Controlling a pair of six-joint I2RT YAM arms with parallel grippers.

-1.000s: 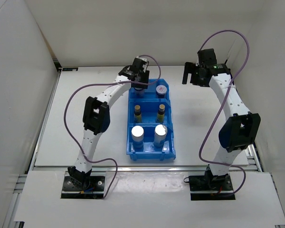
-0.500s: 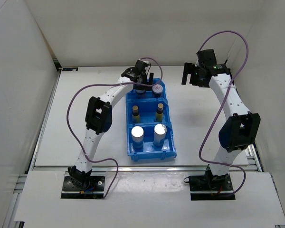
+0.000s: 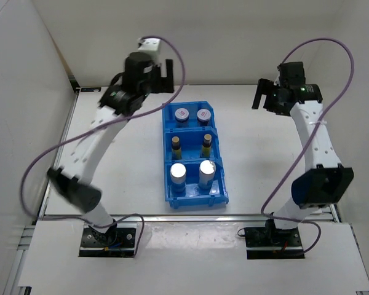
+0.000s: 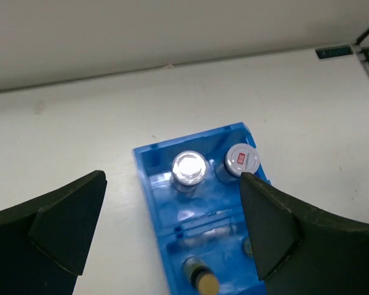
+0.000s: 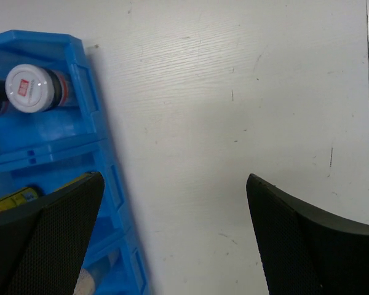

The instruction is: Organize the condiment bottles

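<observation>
- Blue plastic bin (image 3: 194, 201) is pictured at the middle of the white tabletop (image 3: 111, 166), with its three compartments running from near to far and two condiment bottles stood upright in each.
- Grey-lidded jars (image 3: 182, 114) are set side by side in the far compartment. Slim yellow-labelled bottles (image 3: 177, 145) with tan caps are set in the middle one, and silver-topped cylinders (image 3: 178, 173) in the near one.
- Left claw (image 3: 166, 77) is held high above the tabletop, just beyond the bin's far left corner. Its fingers are spread wide and nothing is gripped between them.
- Seen from the left wrist, both jars are framed between the parted fingers, well below them and untouched. One lid is washed out by glare and the other is marked with a small red label. A tan cap is visible in the compartment in front of the jars.
- Right claw (image 3: 265, 97) is held off to the right of the bin's far end, well apart from it. Its jaws are parted and empty.
- Seen from the right wrist, only bare tabletop is shown between the spread fingers. The bin is pushed to the left edge of that view, where one red-labelled jar, a strip of yellow label and a tan cap can be made out.
- All six bottles are contained by the bin, and neither claw is in contact with any of them.
</observation>
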